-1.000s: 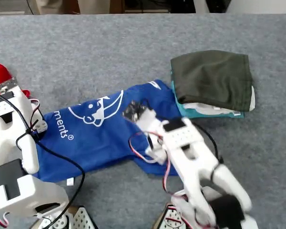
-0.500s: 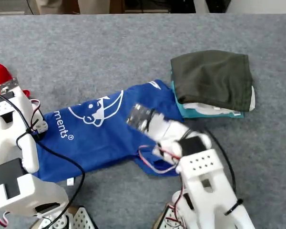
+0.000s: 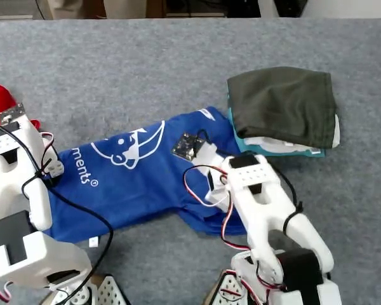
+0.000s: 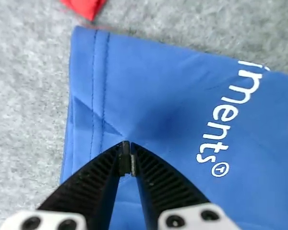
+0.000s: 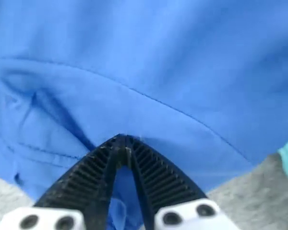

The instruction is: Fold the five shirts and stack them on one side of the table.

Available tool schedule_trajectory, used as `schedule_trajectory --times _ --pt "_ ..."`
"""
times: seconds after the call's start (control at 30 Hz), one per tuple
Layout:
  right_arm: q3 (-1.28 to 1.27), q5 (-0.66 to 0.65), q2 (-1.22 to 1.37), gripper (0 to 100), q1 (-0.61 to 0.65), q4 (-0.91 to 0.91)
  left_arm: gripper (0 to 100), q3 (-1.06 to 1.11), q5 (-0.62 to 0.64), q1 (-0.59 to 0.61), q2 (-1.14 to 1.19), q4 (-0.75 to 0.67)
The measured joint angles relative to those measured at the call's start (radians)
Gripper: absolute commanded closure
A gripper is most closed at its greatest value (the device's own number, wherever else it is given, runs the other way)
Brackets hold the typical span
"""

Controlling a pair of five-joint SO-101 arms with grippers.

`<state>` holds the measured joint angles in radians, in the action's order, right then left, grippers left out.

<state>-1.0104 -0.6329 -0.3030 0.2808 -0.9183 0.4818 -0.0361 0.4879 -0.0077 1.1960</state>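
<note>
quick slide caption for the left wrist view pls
Left gripper pinched shut on the blue shirt near its hem, a corner of red cloth beyond.

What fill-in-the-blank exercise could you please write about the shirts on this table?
1. The shirt bearing white print is ____ in colour.
2. The dark green shirt lies on ____ of the folded stack.
3. The red shirt lies beside the ____ arm.
Missing words: blue; top; left.
</note>
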Motion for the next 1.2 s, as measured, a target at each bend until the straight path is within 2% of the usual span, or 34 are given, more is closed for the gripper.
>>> schedule_trajectory --times 0.27,0.43,0.8,0.93,1.1,1.2 --pt "-0.164 -0.020 -0.255 99.5 0.069 -0.089 98 0.000 0.000 0.000 0.000 0.000" --pt "-0.201 -0.023 -0.416 99.4 0.071 -0.117 98 0.000 0.000 0.000 0.000 -0.005" --pt "-0.293 -0.078 -0.440 99.5 0.071 -0.120 98 0.000 0.000 0.000 0.000 -0.005" --pt "-0.301 -0.137 -0.440 99.5 0.071 -0.127 98 0.000 0.000 0.000 0.000 0.021" --pt "-0.267 -0.241 -0.451 99.5 0.071 -0.233 98 0.000 -0.012 0.000 0.000 0.037" --pt "-0.123 -0.255 -0.451 99.5 0.071 -0.331 98 -0.032 -0.035 0.000 0.000 0.071"
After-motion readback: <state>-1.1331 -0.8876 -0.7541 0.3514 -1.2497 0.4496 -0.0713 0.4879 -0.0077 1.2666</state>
